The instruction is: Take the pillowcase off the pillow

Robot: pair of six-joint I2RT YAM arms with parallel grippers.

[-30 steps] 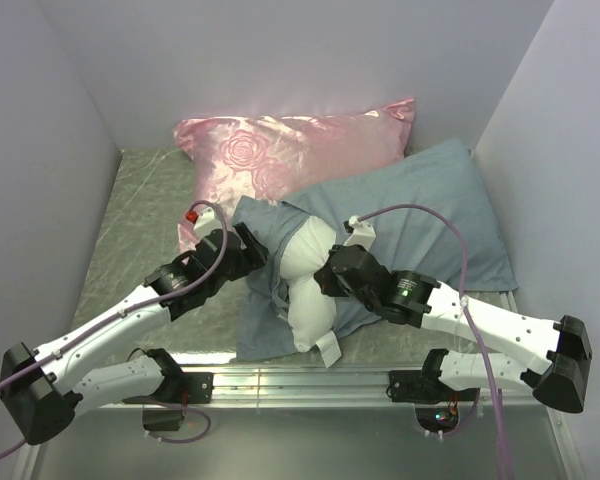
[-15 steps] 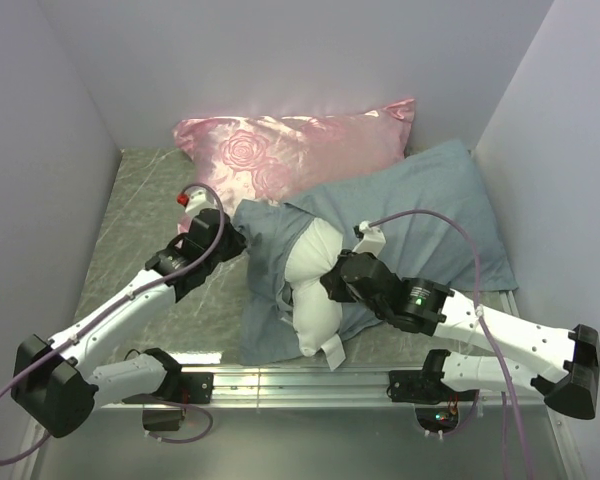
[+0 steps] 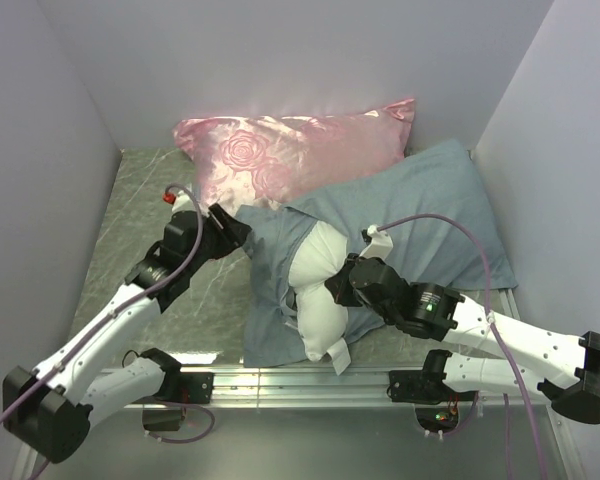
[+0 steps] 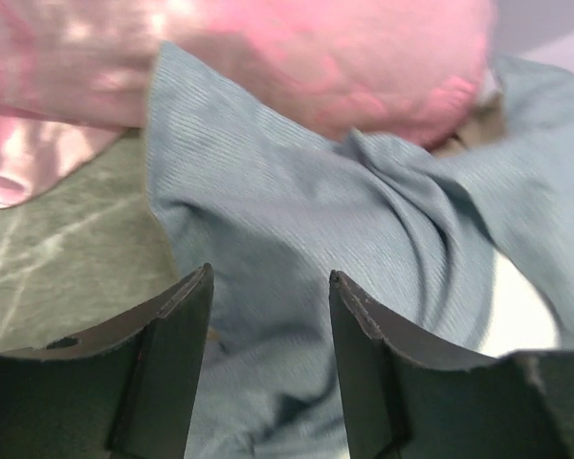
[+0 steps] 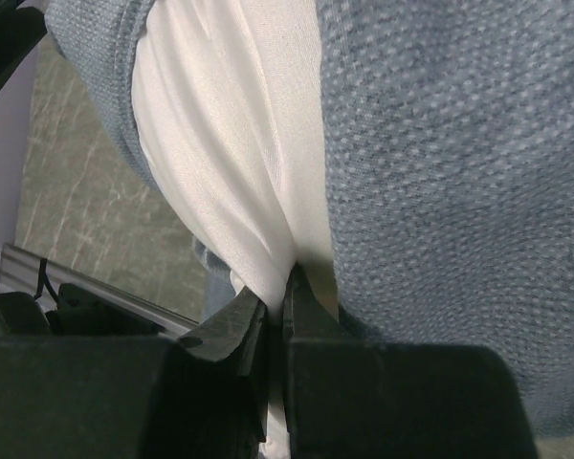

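The blue-grey pillowcase (image 3: 420, 210) lies at the right, its open end bunched toward the near edge. The white pillow (image 3: 318, 290) sticks out of that opening, a small tag at its near corner. My right gripper (image 3: 342, 285) is shut on a fold of the white pillow (image 5: 234, 163), with the pillowcase (image 5: 459, 191) beside it. My left gripper (image 3: 242, 228) is open at the pillowcase's upper left corner, its fingers (image 4: 172, 325) hovering over the blue fabric (image 4: 297, 229) without holding it.
A shiny pink rose-patterned pillow (image 3: 290, 150) lies at the back, touching the pillowcase; it fills the top of the left wrist view (image 4: 344, 57). Walls close the left, back and right. Grey tabletop (image 3: 140, 200) shows at the left. A metal rail (image 3: 300, 382) runs along the near edge.
My left arm has swung left and back toward the pillowcase's upper left corner. My right gripper has drawn the white pillow slightly toward the near edge, exposing a bit more of it.
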